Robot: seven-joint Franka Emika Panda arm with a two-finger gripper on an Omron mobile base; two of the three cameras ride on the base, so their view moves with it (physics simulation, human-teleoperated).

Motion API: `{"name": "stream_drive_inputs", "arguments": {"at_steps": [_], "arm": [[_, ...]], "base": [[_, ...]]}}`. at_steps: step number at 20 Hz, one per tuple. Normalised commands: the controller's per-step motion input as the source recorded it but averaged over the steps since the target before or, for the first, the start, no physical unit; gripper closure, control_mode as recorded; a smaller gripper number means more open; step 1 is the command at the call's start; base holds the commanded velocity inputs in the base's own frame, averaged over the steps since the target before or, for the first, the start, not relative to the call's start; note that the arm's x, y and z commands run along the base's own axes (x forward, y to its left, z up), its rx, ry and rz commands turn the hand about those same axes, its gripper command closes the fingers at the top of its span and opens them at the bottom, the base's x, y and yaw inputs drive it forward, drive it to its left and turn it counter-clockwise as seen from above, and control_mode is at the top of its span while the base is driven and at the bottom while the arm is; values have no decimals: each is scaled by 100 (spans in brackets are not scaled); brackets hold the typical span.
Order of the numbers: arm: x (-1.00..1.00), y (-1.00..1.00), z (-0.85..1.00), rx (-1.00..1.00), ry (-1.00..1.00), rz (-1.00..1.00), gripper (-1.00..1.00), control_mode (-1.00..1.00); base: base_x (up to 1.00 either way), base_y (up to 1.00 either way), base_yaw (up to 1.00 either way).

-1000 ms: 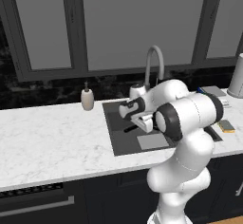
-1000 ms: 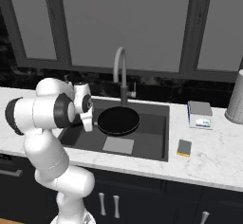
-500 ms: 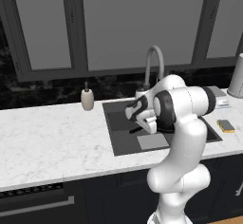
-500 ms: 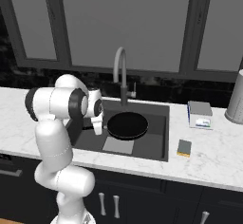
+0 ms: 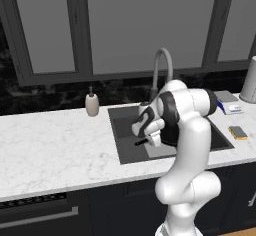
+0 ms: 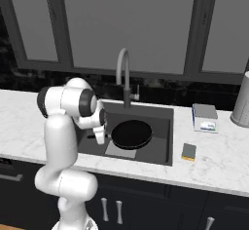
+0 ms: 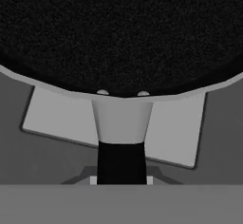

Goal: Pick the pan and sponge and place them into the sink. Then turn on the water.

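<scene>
Three tall dark-framed windows (image 6: 121, 24) fill the wall behind a long white marble counter (image 5: 50, 150), with dark cabinet fronts (image 6: 160, 204) under it. Cut into the counter is the sink (image 6: 163, 131), a big dark grey basin with a lighter square patch (image 6: 120, 150) on its floor and a grey arched faucet (image 6: 124, 70) standing at its 12 o'clock edge.

From the left base view the white arm (image 5: 187, 130) rises beside the counter's front edge, bends at the elbow over the basin and turns its wrist down towards the basin's 9 o'clock side. The gripper (image 6: 100, 137) hangs low inside the sink, at the 9 o'clock side of the pan.

That pan (image 6: 131, 134), round and black, sits over the middle of the basin floor, its handle (image 7: 122, 142) running straight back to the hand. In the hand view the handle goes down between the fingers at 6 o'clock, the gripper clamped on its dark end, and the pan's black bowl spreads across the top, over the light patch.

Out on the counter at 3 o'clock from the sink lies the sponge (image 6: 188, 151), small and yellow, near the basin's rim. Beyond it, towards 1 o'clock, rests a flat blue-and-white box (image 6: 205, 118). A pale soap bottle (image 5: 91, 103) stands at 10 o'clock of the basin.
</scene>
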Motion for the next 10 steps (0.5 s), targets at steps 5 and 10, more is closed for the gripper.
{"name": "stream_drive_inputs", "arguments": {"at_steps": [5,10], "arm": [[46,23,-62,-18,0,1,100,-100],[46,16,-53,-7,0,1,100,-100]], "base": [[0,0,0],[0,0,0]]}}
